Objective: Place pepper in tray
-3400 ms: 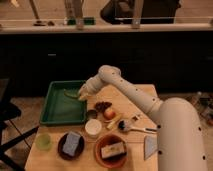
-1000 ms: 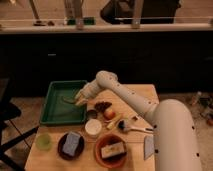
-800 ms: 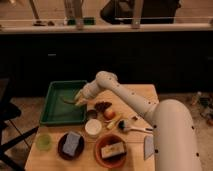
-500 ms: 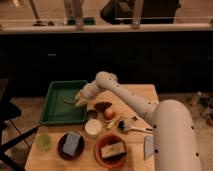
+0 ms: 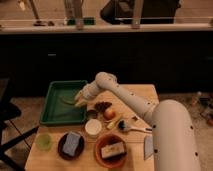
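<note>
The dark-green tray (image 5: 54, 116) sits on the left part of the wooden table. My gripper (image 5: 78, 99) reaches down from the right over the tray's right side, low above its floor. A small slender green pepper (image 5: 68, 102) shows just left of the gripper's tip, inside the tray. I cannot tell whether the gripper still holds it or whether it rests on the tray floor.
Right of the tray are a dark brown clump (image 5: 102, 106), a round orange-red fruit (image 5: 109, 114), a yellowish banana-like item (image 5: 115, 122) and a utensil (image 5: 131, 128). In front stand a white cup (image 5: 92, 127), a green cup (image 5: 44, 141), a brown bowl (image 5: 71, 145) and an orange bowl (image 5: 111, 150).
Since the earliest frame the gripper has lowered and moved slightly left into the tray. Over the last second it has barely moved.
</note>
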Robot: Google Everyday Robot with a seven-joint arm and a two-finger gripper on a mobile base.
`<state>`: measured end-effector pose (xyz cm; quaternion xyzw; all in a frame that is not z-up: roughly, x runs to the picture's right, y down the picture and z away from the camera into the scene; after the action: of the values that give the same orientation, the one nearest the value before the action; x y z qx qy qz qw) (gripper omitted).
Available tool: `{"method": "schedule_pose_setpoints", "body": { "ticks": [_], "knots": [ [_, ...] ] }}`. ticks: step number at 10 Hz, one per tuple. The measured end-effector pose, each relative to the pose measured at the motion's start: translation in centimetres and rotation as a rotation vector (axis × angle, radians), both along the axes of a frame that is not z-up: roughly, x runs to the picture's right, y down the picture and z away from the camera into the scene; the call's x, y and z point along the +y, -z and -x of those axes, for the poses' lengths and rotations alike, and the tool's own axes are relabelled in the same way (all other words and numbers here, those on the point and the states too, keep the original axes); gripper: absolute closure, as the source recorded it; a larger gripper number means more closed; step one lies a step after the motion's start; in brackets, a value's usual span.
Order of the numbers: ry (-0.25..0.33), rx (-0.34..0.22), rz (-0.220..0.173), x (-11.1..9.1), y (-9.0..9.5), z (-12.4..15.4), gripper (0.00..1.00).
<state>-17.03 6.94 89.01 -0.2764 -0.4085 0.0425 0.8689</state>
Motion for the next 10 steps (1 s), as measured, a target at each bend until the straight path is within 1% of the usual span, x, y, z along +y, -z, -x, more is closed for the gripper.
{"method": "schedule_pose_setpoints", "body": {
  "ticks": [3,4,9,10],
  "knots": [
    [-0.002,-0.003,0.003,0.20,-0.06,0.11,0.75],
    [-0.002,-0.004,0.004,0.25,-0.07,0.14,0.70],
    [-0.004,-0.009,0.008,0.42,-0.12,0.22,0.69],
    [-0.005,-0.010,0.008,0.42,-0.12,0.23,0.67]
  ]
}}
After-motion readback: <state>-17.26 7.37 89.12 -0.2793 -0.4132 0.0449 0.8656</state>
